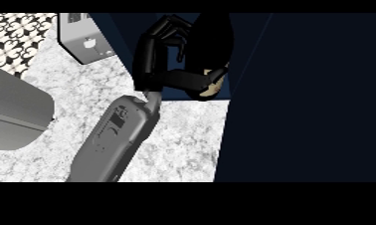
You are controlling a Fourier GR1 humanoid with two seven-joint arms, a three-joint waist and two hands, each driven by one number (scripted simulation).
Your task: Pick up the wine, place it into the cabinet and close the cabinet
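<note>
You see the hand point(160, 52) curled round the dark wine bottle point(209, 64), inside the cabinet point(294, 94) opening; toaster point(84, 37) left of cabinet.

The dark wine bottle point(211, 72) stands inside the navy cabinet point(294, 94). A grey boxy toaster point(86, 40) sits left, on the speckled stone counter point(183, 139)

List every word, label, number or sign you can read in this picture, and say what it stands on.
No text can be read.
Grey forearm: dark panel markings, too blurred to read.
Grey toaster-like metal box: small marks on its side, no legible writing.
Dark wine bottle held in the black left hand: pale patch, possibly a label, unreadable.
</note>
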